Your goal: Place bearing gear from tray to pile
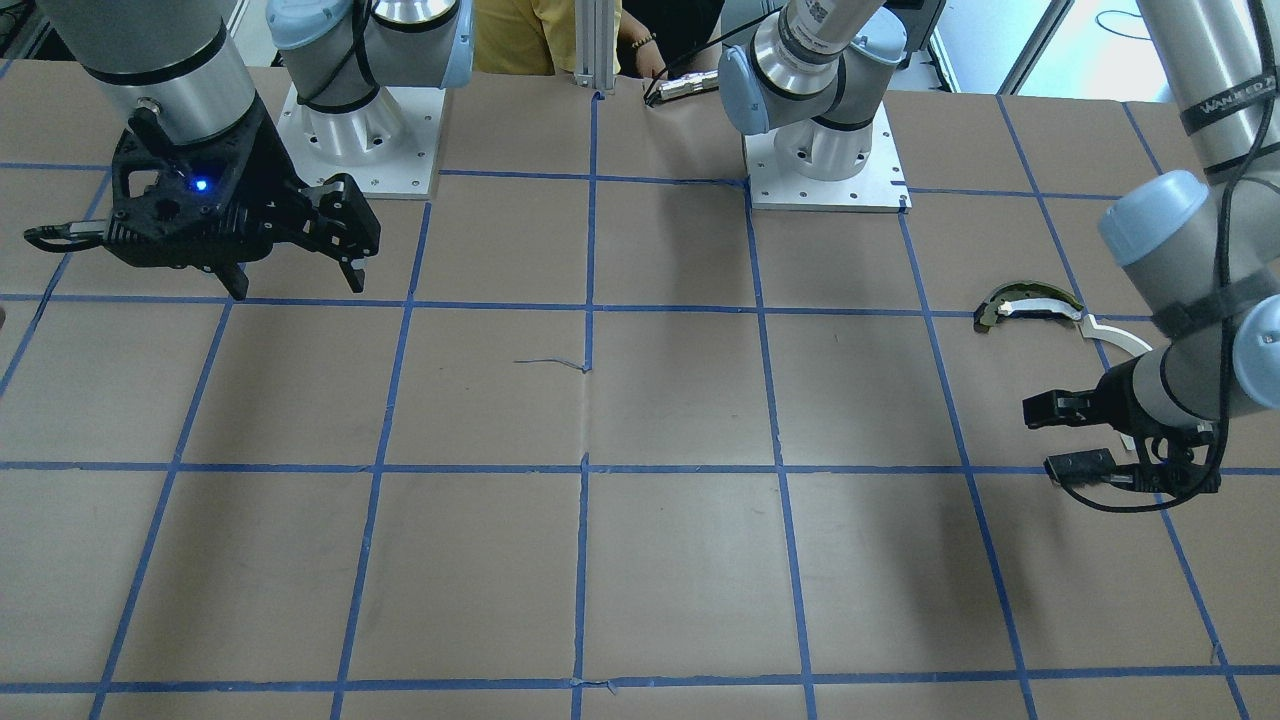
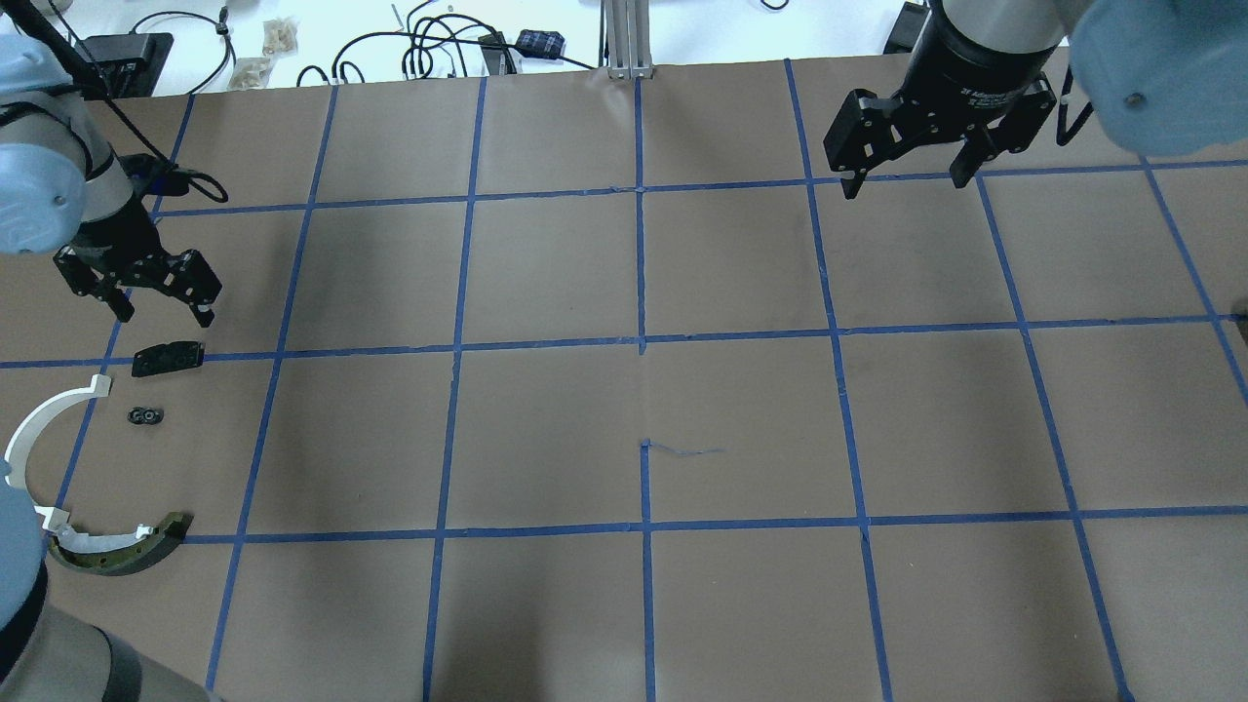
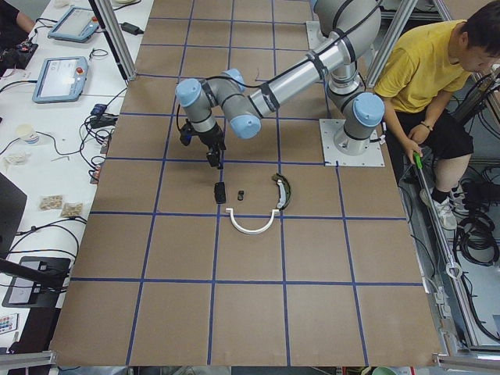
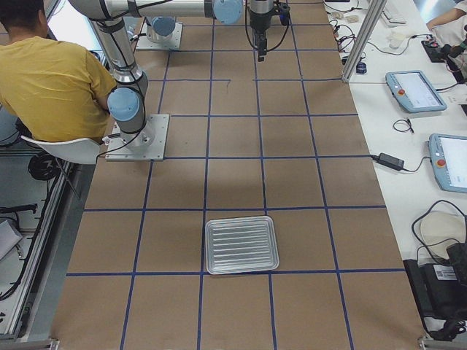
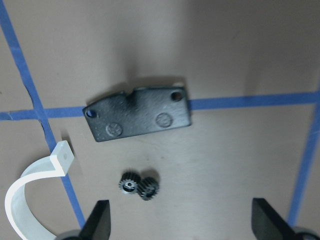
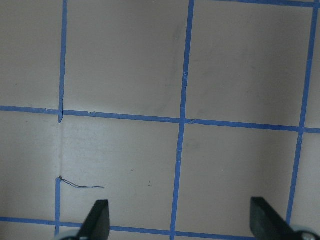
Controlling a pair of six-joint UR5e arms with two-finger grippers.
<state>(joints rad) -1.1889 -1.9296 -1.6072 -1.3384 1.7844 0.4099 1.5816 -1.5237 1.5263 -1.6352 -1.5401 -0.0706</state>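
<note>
The bearing gear (image 2: 145,416), two small dark toothed wheels side by side, lies on the table in the pile, also in the left wrist view (image 5: 139,184). Around it are the flat black plate (image 2: 168,358), the white arc strip (image 2: 44,429) and the dark olive curved piece (image 2: 127,551). My left gripper (image 2: 161,310) is open and empty, hovering just beyond the plate; its fingertips (image 5: 97,220) frame the gear from above. My right gripper (image 2: 907,180) is open and empty over bare table at the far right. The silver tray (image 4: 241,244) is empty.
The table is brown paper with a blue tape grid (image 2: 641,341). Cables and small items lie past the far edge (image 2: 439,49). A person in a yellow shirt (image 3: 437,70) sits by the robot's base. Tablets (image 4: 416,91) rest on a side bench.
</note>
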